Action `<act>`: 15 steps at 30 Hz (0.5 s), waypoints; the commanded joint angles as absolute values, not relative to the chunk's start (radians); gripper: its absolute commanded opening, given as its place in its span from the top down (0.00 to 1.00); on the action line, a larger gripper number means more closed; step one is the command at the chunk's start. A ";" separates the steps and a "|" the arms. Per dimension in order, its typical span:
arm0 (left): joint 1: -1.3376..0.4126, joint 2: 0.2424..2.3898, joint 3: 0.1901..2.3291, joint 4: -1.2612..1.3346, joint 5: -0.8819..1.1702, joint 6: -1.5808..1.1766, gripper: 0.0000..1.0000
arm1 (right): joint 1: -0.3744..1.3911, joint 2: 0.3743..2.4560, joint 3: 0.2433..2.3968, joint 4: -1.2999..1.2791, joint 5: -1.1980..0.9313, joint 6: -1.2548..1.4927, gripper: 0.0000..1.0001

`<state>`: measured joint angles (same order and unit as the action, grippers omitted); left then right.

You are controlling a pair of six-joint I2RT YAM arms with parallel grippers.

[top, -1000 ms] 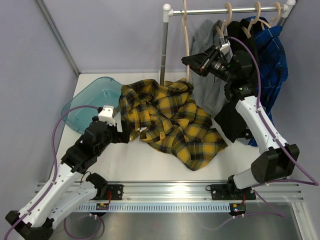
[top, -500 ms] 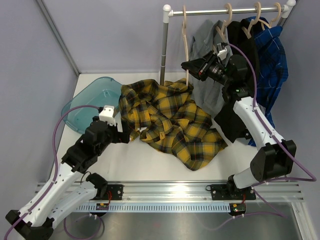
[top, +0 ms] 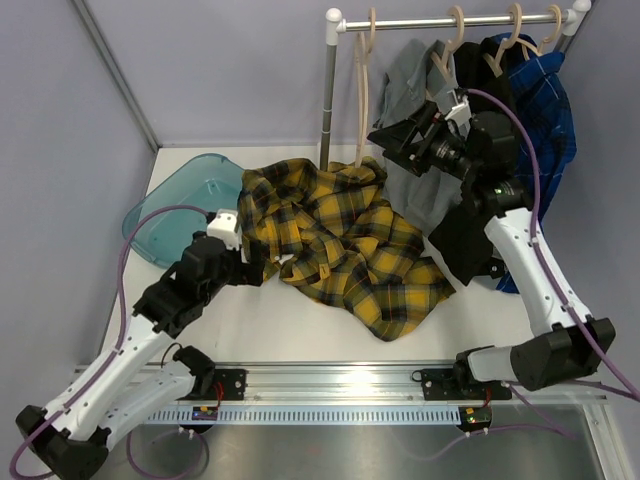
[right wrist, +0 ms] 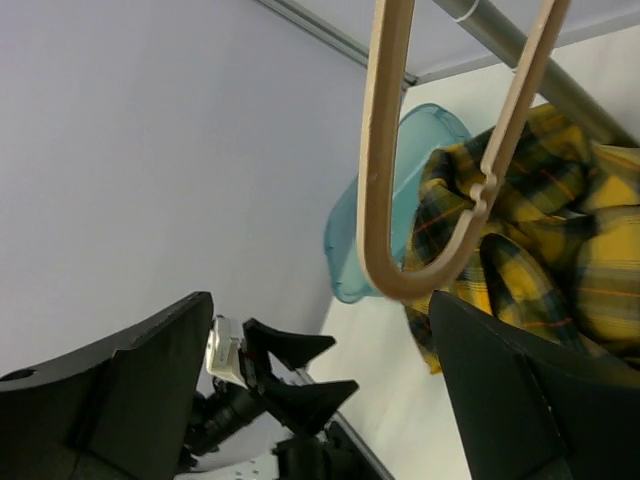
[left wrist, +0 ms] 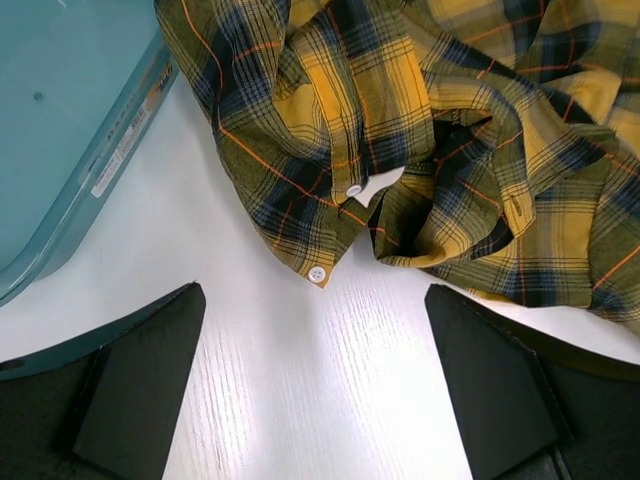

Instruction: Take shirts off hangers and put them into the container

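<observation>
The yellow-and-black plaid shirt (top: pixel 340 240) lies crumpled on the white table, off its hanger. A bare beige hanger (top: pixel 362 90) hangs from the rail. My right gripper (top: pixel 385 138) stands open just right of the hanger's lower end with nothing in it; in the right wrist view the hanger (right wrist: pixel 385 180) hangs free above my right gripper (right wrist: pixel 320 385). Grey (top: pixel 412 120), black (top: pixel 470 230) and blue plaid (top: pixel 545 110) shirts stay on hangers. My left gripper (left wrist: pixel 315 390) is open over bare table, short of the plaid shirt's (left wrist: pixel 430 150) buttoned edge. The teal container (top: pixel 185 200) sits at the back left.
The white-and-metal rail stand (top: pixel 330 100) rises behind the plaid shirt. The container's rim (left wrist: pixel 110 150) lies close to my left gripper's left finger. Grey walls close in the table at the left and back. The metal base rail (top: pixel 330 385) runs along the near edge.
My right gripper has opened and let go of the bare hanger, which swung slightly left on the rail. The right arm shifted right. My left gripper edged right toward the plaid shirt.
</observation>
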<state>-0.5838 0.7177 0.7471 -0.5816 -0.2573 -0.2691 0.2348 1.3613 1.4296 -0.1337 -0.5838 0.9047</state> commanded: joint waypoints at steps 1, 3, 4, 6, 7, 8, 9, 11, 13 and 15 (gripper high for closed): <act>-0.588 0.797 0.813 -0.543 -0.210 -0.276 0.01 | 0.233 1.244 1.515 -0.357 -0.519 0.683 0.01; -0.594 0.834 0.860 -0.538 -0.181 -0.297 0.01 | 0.233 1.174 1.523 -0.431 -0.486 0.615 0.01; -0.601 0.875 0.879 -0.538 -0.192 -0.323 0.01 | 0.233 1.148 1.520 -0.493 -0.447 0.559 0.01; -0.646 0.926 0.916 -0.535 -0.242 -0.342 0.01 | 0.232 1.061 1.488 -0.543 -0.407 0.511 0.00; -0.691 0.990 0.954 -0.529 -0.321 -0.342 0.01 | 0.232 1.030 1.473 -0.583 -0.366 0.476 0.01; -0.712 1.026 0.975 -0.526 -0.360 -0.342 0.01 | 0.232 1.000 1.439 -0.600 -0.354 0.460 0.00; -0.727 1.067 0.995 -0.523 -0.391 -0.344 0.01 | 0.232 0.941 1.422 -0.615 -0.341 0.445 0.00; -0.744 1.191 1.052 -0.502 -0.423 -0.365 0.01 | 0.232 0.887 1.378 -0.661 -0.311 0.414 0.00; -0.745 1.270 1.078 -0.451 -0.398 -0.391 0.01 | 0.232 0.810 1.349 -0.695 -0.298 0.390 0.00; -0.747 1.384 1.111 -0.399 -0.384 -0.406 0.01 | 0.232 0.746 1.318 -0.722 -0.291 0.374 0.00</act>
<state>-0.7433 1.2716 1.0607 -0.5030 -0.3481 -0.3573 0.2348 0.7876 1.3636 -0.6128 -0.3439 0.4591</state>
